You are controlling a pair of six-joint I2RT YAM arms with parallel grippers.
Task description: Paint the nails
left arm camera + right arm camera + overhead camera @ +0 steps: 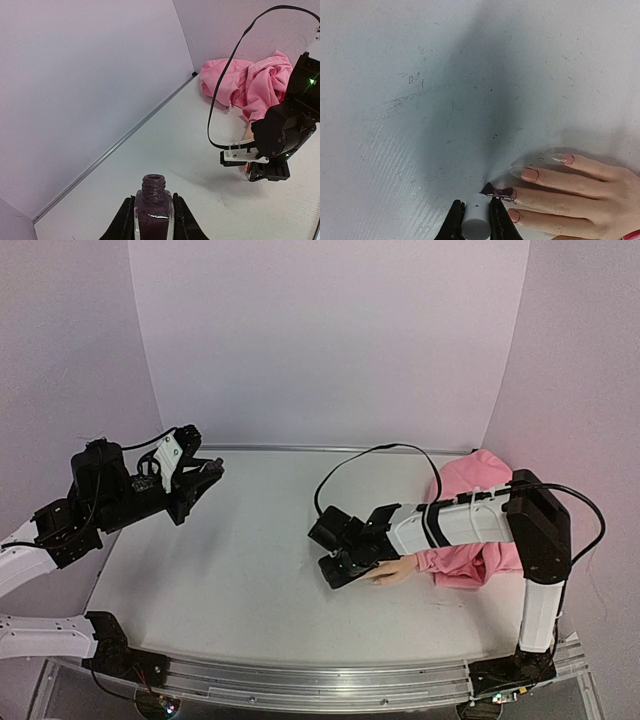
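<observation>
My left gripper (pixel 203 478) hovers at the left, above the table, shut on an open glass bottle of dark purple polish (pixel 153 212); its uncapped neck (pixel 153 183) points away from the wrist camera. The right gripper (pixel 474 204) is shut on the white cap of the brush (pixel 476 222). The dark brush tip (pixel 491 189) rests against one nail (pixel 508 192), which is dark with polish. The other nails (pixel 530 174) look pale with dark edges. The flesh-coloured mannequin hand (pixel 400 570) lies flat on the table, and its pink sleeve (pixel 470 525) trails off to the right.
A black cable (pixel 335 475) loops over the table behind the right wrist. Pale walls close the table on three sides, with a metal strip (pixel 115 145) along the back wall's foot. A metal rail (pixel 320 685) runs along the near edge.
</observation>
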